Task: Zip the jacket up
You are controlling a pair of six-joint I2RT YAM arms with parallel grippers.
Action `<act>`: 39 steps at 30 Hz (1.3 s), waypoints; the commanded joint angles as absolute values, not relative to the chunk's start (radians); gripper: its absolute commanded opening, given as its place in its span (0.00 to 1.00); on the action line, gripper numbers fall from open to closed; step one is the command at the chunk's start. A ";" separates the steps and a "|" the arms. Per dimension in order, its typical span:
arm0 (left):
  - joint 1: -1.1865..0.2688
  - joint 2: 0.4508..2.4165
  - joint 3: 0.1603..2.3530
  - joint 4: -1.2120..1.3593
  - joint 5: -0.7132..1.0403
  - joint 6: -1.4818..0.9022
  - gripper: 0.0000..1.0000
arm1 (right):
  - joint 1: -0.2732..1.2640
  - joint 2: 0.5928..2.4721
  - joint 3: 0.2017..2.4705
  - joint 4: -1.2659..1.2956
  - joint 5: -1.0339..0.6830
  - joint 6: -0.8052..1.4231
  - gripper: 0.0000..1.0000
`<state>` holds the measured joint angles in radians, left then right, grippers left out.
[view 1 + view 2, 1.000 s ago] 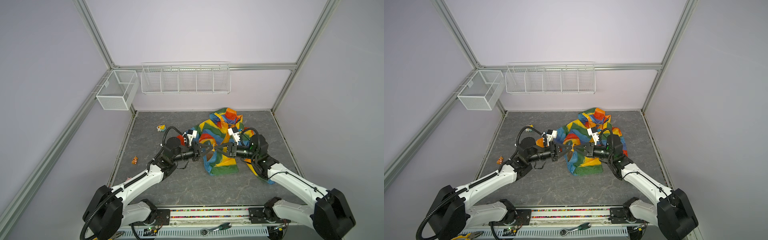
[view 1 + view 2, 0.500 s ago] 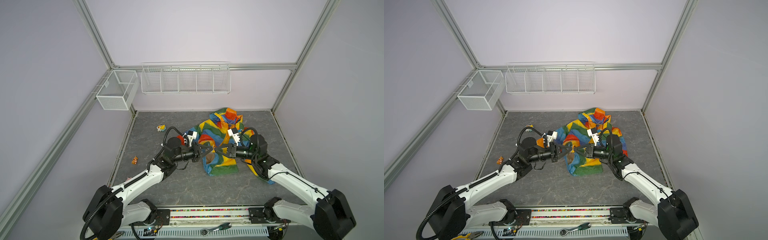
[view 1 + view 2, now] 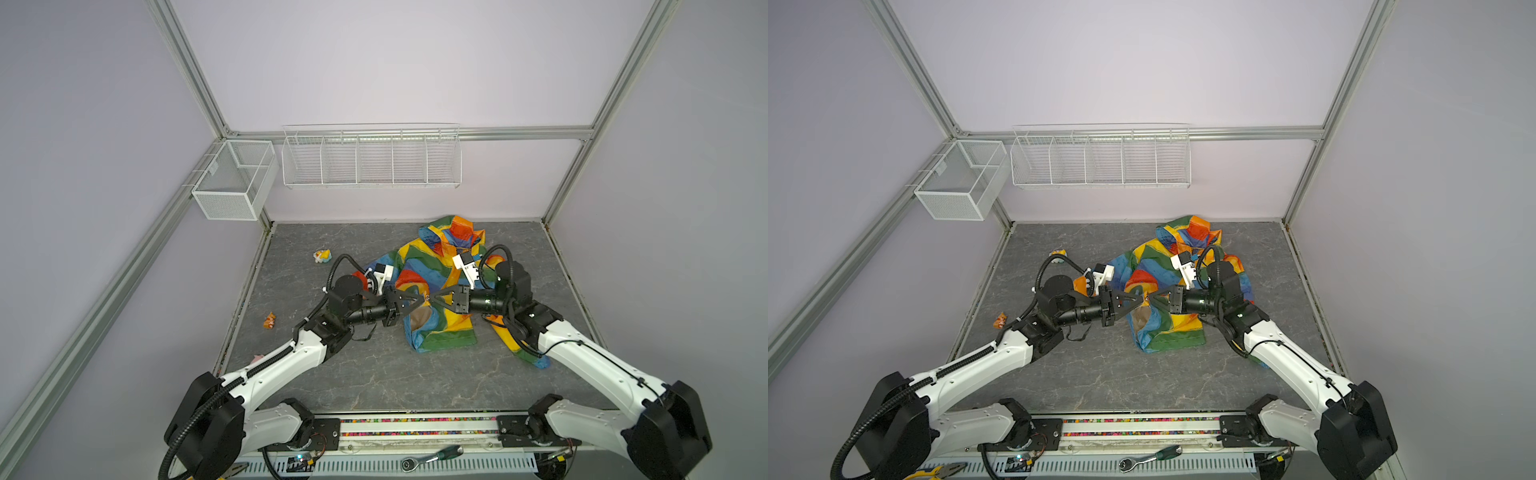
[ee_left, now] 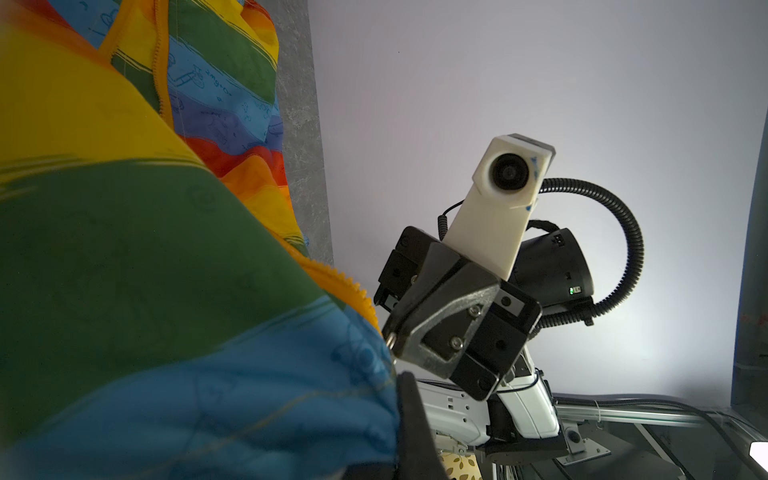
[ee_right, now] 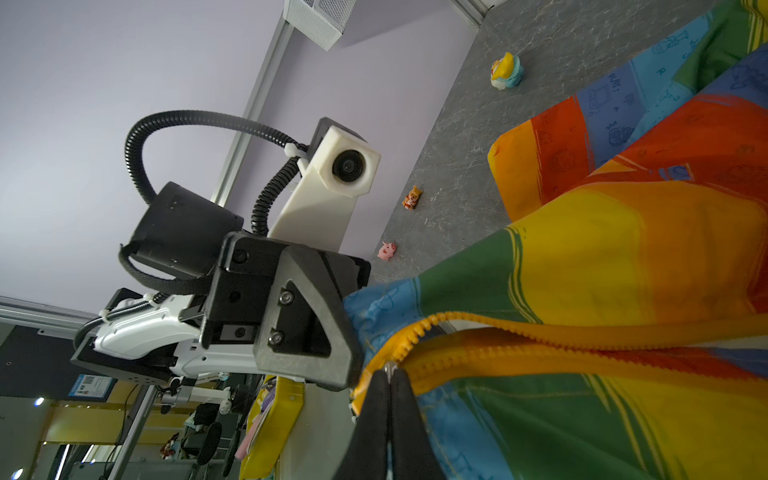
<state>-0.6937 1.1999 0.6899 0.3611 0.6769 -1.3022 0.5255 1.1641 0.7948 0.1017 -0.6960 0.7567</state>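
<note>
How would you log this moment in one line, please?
left gripper: shut on jacket edge | right gripper: shut on zipper end | zipper: unzipped

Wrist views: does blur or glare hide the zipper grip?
Left wrist view: the jacket blurs near the lens, and the wall glows behind the right gripper. Right wrist view: the zipper teeth are sharp. Both top views: evenly lit, sharp.
</note>
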 commanded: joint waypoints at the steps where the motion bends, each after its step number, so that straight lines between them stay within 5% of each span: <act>1: -0.698 1.159 0.696 0.400 0.732 -1.310 0.00 | 0.524 1.190 0.816 0.037 -0.588 0.695 0.06; 19: -0.698 1.134 0.696 0.378 0.702 -1.320 0.00 | 0.577 1.167 0.824 -0.039 -0.465 0.635 0.06; 30: -0.697 1.081 0.696 0.073 0.589 -1.105 0.00 | 0.731 1.065 0.806 -0.147 -0.169 0.477 0.06; 39: -0.696 1.042 0.606 0.095 0.563 -1.092 0.00 | 0.852 1.100 0.762 -0.150 -0.021 0.440 0.07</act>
<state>-0.7055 1.0740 0.6281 0.1188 0.5976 -1.1229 0.8387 1.0786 0.7891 -0.0925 -0.1654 0.4782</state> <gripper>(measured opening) 0.047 0.067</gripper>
